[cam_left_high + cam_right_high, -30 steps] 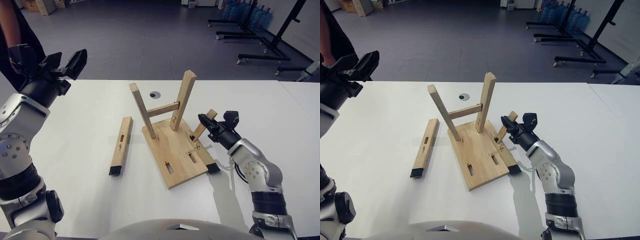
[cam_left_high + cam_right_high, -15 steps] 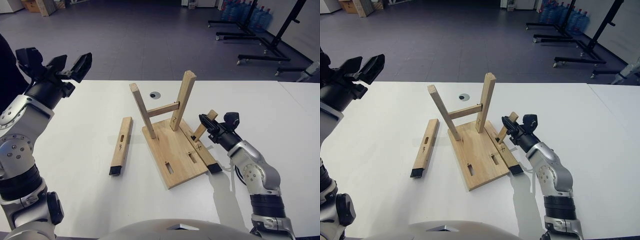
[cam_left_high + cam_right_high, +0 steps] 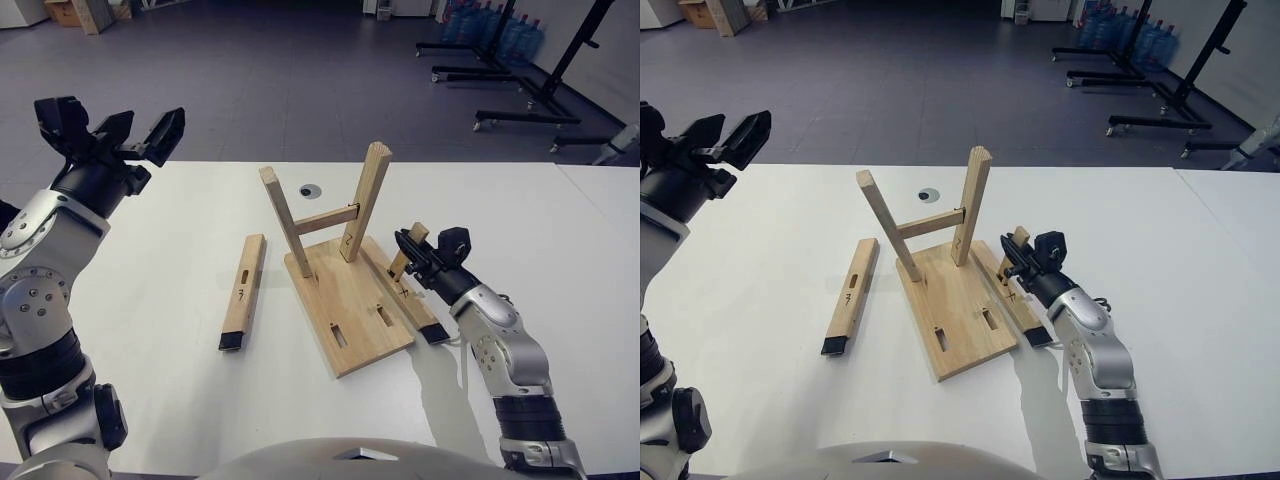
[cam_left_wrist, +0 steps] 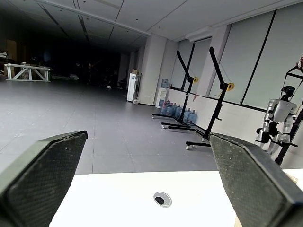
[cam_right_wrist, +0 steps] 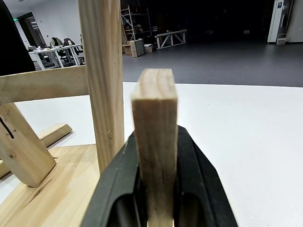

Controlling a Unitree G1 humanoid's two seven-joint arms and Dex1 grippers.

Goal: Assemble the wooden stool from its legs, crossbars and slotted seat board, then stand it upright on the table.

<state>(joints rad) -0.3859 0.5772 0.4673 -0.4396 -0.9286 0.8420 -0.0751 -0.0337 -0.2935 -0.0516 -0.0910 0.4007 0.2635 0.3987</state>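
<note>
crossbar in hand at the flat leg, end already in its slot
right gripper (image 3: 408,250) pinches the short crossbar (image 5: 155,137) between both fingers, bar tilted, its lower end down at the leg (image 3: 418,312) lying along the right edge of the seat board (image 3: 350,305) (two upright legs (image 3: 366,200) already stand in it). advice: square the bar's end in its slot, press straight, do not nudge the board. left gripper (image 3: 125,135) is raised well to the left, fingers spread, holding nothing; a fourth leg (image 3: 242,290) lies loose left of the board.
</note>
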